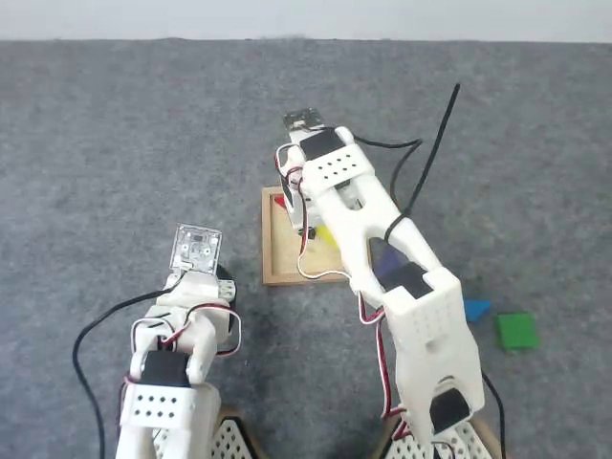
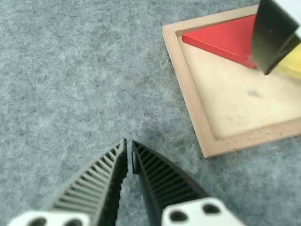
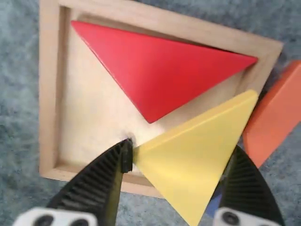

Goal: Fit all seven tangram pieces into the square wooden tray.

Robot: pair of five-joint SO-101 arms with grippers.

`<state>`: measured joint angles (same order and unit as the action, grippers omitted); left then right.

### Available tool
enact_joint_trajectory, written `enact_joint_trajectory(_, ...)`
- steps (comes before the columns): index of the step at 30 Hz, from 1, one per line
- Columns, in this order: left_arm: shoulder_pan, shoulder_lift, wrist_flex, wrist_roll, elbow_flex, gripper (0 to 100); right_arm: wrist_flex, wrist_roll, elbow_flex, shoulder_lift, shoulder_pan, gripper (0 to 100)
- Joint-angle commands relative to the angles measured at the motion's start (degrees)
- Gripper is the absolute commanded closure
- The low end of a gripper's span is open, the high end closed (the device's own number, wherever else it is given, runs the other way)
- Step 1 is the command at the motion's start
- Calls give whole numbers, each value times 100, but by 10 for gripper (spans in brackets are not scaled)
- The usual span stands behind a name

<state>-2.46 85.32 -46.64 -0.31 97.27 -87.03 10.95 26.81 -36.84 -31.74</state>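
The square wooden tray [image 3: 47, 94] holds a red triangle [image 3: 155, 70] lying flat against one rim. My right gripper [image 3: 181, 155] is shut on a yellow triangle [image 3: 193, 165], which hangs over the tray's near rim and partly over the floor of the tray. In the high view that gripper [image 1: 308, 228] sits over the tray [image 1: 287, 278]. My left gripper [image 2: 129, 150] is shut with nothing in it, over the grey mat just off the tray's corner [image 2: 188, 89].
An orange piece [image 3: 277, 113] lies just outside the tray. A blue piece [image 1: 475, 309] and a green square [image 1: 516, 330] lie on the mat to the right, and a purple piece [image 1: 387, 256] shows under the right arm. Open mat stretches left.
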Motion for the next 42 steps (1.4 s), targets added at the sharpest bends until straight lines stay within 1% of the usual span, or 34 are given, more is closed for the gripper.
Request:
enact_joint_trajectory(1,-26,70,-9,35,-48,985,101,-9,53,92,40,747)
enact_joint_trajectory(9,-26,70,-9,35,-48,985,101,18,53,92,48,627)
enact_joint_trajectory(17,-26,70,-9,35,-48,985,31,-114,62,207,84,619)
enact_joint_trajectory(20,-26,70,-9,35,-48,985,-259,-545,149,611,84,619)
enact_joint_trajectory(24,-26,70,-9,35,-48,985,-734,-615,141,1604,84,619)
enact_joint_trajectory(26,-26,70,-9,35,-48,985,-954,-818,123,2255,84,621)
enact_joint_trajectory(28,-26,70,-9,35,-48,985,-1165,-914,105,2870,84,658)
enact_joint_trajectory(31,-26,70,-9,35,-48,985,-1218,-1037,-255,3688,84,808)
enact_joint_trajectory(32,-26,70,-9,35,-48,985,-1068,-1160,-554,3916,84,855)
enact_joint_trajectory(33,-26,70,-9,35,-48,985,-848,-1292,-897,4084,84,881)
enact_joint_trajectory(35,-26,70,-9,35,-48,985,-312,-1468,-1802,4347,92,879)
enact_joint_trajectory(37,-26,70,-9,35,-48,985,338,-1477,-2831,4602,92,865)
enact_joint_trajectory(39,-26,70,-9,35,-48,985,1209,-1495,-3912,4831,92,861)
enact_joint_trajectory(42,-26,70,-9,35,-48,985,2818,-1512,-5503,5174,163,861)
